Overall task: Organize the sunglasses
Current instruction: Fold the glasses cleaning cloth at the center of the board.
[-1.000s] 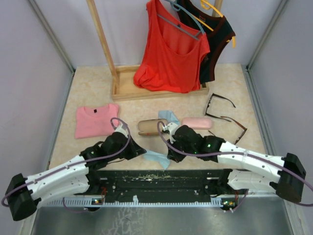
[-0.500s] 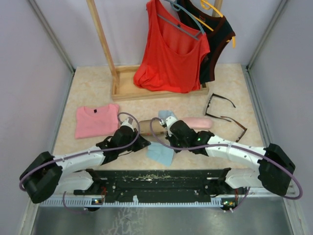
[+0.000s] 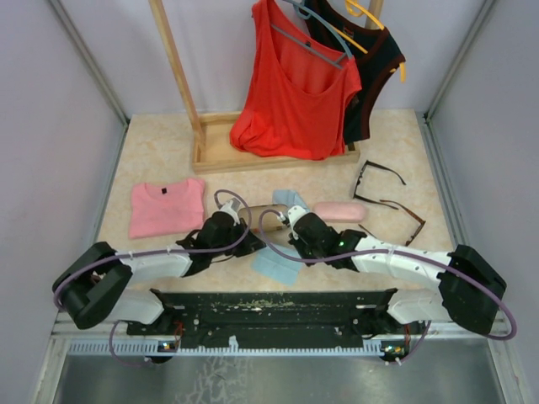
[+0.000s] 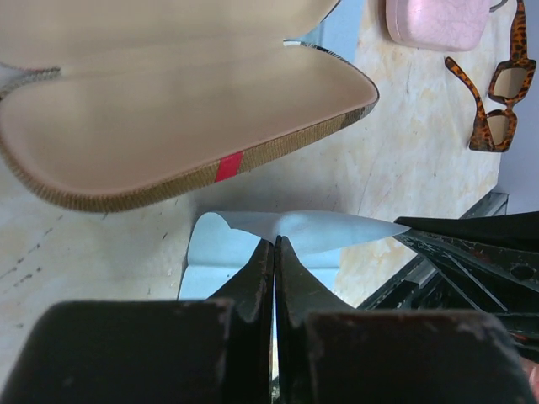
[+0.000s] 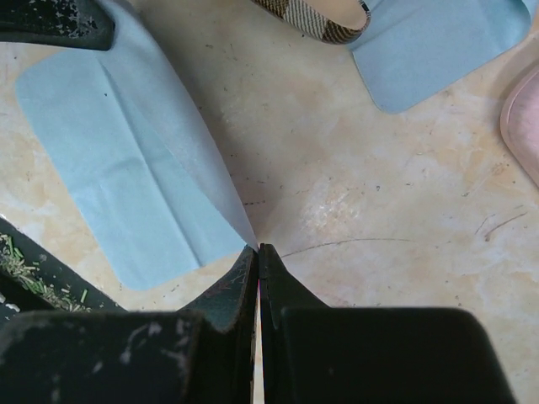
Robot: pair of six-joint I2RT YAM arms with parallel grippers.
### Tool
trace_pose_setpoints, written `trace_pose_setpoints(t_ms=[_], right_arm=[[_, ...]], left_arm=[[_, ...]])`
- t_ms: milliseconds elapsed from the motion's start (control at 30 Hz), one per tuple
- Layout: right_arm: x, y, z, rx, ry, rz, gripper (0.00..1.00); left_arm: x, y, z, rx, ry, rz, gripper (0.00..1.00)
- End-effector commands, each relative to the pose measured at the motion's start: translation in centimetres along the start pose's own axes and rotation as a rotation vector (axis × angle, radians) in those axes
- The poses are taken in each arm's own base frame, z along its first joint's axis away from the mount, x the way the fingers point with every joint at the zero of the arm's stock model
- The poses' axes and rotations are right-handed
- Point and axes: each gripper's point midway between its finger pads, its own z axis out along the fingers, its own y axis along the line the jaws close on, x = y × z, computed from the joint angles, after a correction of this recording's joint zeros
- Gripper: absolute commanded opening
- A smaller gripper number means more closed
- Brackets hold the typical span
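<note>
The table (image 3: 152, 147) is carrying a plaid case (image 3: 261, 212) (lying open); a pink shirt (image 3: 166, 207) is lying left of it; a pink case (image 3: 339, 210), black sunglasses (image 3: 375, 178) and brown sunglasses (image 3: 406, 218) right of it; a blue cloth (image 3: 274, 268) in front.

Pale lilac panel walls (image 3: 42, 126) close in a beige marbled bench (image 3: 160, 147) on three sides, with grey metal struts (image 3: 88, 59) at the corners. A light wooden garment rack (image 3: 221, 156) stands at the back, its tray base on the bench. Light is even and soft.
</note>
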Motion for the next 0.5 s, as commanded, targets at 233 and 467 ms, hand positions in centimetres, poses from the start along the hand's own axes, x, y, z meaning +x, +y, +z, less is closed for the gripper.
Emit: trace_pose_setpoints(t_ms=[233,467], right_arm=[[-1.0,2.1,-1.1,-0.098,-0.029,0.008,0.0],[0.0,3.9,-1.1,-0.145,-0.001,-0.01,0.0]], left_arm=[[-0.6,-0.2,0.8,0.052,0.018,0.069,0.0],[-0.2,0.7,0.4,0.05,0.045,0.069,0.0]])
